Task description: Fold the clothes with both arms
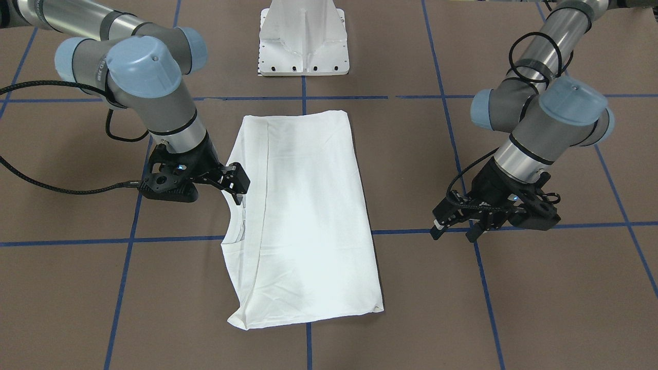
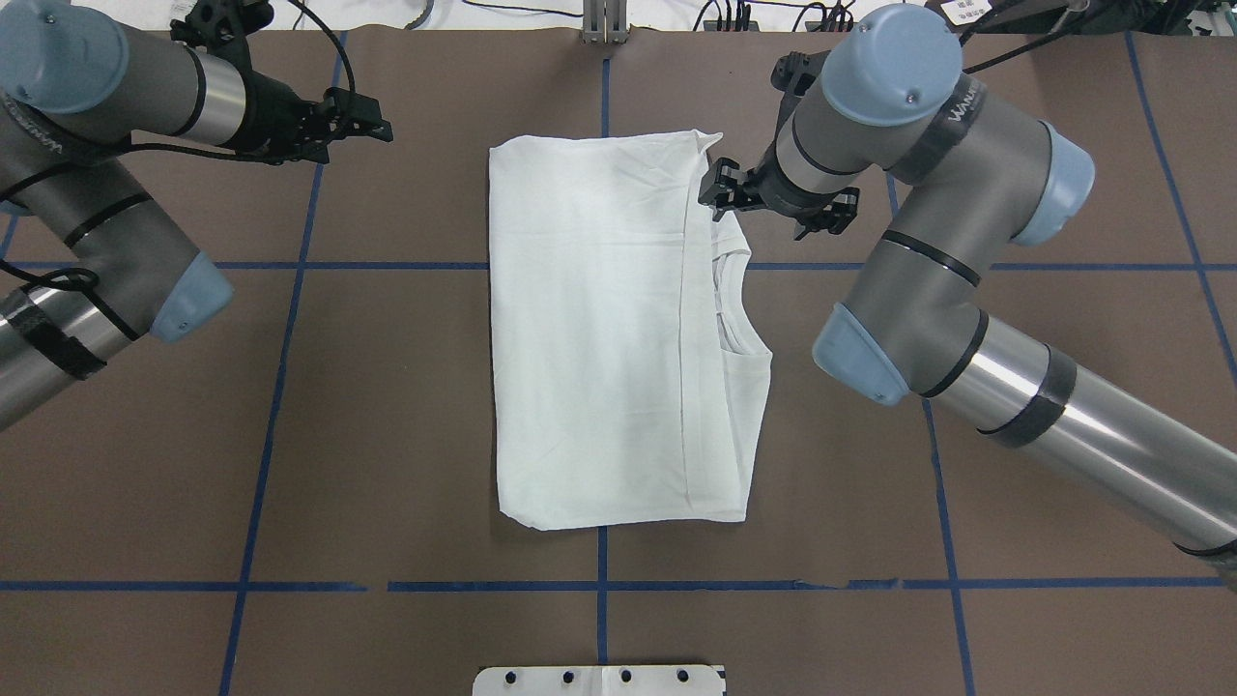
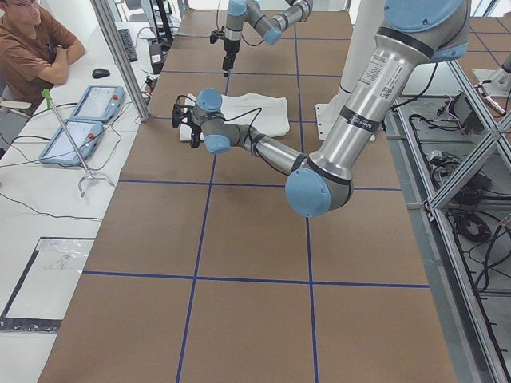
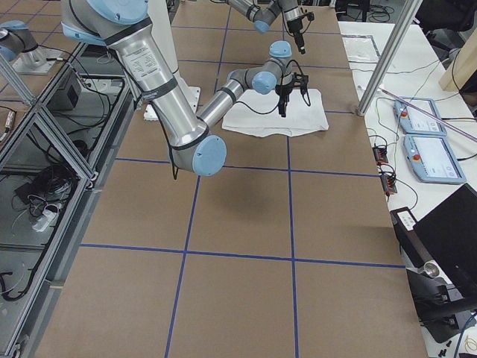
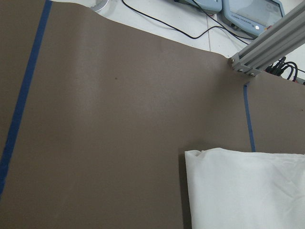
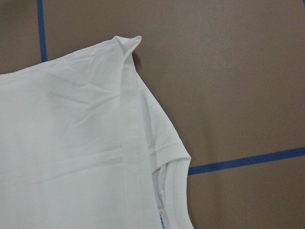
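The right pincer [image 1: 237, 186] hangs at the shirt's [image 2: 599, 338] collar-side edge, close to its far corner [image 2: 710, 140]. Its wrist camera looks down on cloth lying flat and shows no fingers, so I judge it holds nothing. Its jaws are fully parted, and no tip brushes the cloth.

The left pincer [image 1: 453, 235] has its jaws clearly spread and holds nothing. It floats over bare desk [image 2: 387, 435], well apart from the shirt's opposite long edge. Its wrist camera catches only the other far corner [image 5: 190, 155].

The shirt lies mid-desk as a long rectangle, already folded lengthwise. One panel is laid over the body, and the collar [image 2: 736, 309] peeks out along the robot's right edge.

The step in hand looks like taking the far end for a crosswise fold. To do it well:
- The right pincer should come down on the far corner and take all the layers there, not just the top panel, or the lengthwise fold will slip open.
- The left pincer must first close the gap and take the matching corner.
- Both should then lift together, keep the edge taut and level, and carry it toward the near edge at an even pace.
- Corners should meet corners, so the collar does not bunch the stack.
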Tool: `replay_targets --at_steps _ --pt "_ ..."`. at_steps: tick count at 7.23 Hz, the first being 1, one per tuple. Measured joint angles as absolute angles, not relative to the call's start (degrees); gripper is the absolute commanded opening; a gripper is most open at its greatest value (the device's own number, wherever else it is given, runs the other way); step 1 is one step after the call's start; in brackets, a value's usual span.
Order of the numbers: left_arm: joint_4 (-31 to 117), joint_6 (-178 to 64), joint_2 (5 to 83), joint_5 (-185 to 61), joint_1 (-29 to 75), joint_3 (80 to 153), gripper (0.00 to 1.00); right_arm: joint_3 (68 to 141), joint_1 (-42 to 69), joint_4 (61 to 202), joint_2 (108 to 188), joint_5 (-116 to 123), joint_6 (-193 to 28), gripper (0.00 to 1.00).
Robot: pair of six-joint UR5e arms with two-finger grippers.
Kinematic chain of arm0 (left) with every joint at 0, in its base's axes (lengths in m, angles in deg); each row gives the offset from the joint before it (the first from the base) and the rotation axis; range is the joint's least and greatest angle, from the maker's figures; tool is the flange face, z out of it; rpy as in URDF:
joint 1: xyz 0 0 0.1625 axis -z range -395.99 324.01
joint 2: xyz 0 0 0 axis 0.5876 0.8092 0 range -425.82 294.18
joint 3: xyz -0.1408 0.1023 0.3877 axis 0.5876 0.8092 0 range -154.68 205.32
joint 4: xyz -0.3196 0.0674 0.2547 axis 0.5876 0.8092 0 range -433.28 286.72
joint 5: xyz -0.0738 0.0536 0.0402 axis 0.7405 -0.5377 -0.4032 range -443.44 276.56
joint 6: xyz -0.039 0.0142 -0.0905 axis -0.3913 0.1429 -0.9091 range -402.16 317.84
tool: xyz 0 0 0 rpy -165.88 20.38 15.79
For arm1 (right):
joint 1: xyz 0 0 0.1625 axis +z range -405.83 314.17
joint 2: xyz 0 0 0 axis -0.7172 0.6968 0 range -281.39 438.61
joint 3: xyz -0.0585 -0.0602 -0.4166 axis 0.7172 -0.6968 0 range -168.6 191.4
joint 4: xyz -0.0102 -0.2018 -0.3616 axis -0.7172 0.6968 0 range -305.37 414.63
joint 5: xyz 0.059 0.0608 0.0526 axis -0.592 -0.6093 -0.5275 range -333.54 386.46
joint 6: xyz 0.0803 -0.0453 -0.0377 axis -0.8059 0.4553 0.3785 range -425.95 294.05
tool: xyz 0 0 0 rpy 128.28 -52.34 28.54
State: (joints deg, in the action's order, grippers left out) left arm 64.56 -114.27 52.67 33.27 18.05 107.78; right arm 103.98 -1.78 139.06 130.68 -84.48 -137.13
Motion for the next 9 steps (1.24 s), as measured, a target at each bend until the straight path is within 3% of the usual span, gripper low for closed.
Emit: replay_targets --at_steps 6,9 --pt "62.88 -112.06 48.08 33.88 19.83 115.36 1.0 72.94 -1.64 127.66 114.18 -74.03 -131.74 1.0" --pt "62.76 -112.01 48.26 33.73 20.23 115.5 1.0 69.2 -2.01 125.28 113.2 -71.19 -128.49 1.0"
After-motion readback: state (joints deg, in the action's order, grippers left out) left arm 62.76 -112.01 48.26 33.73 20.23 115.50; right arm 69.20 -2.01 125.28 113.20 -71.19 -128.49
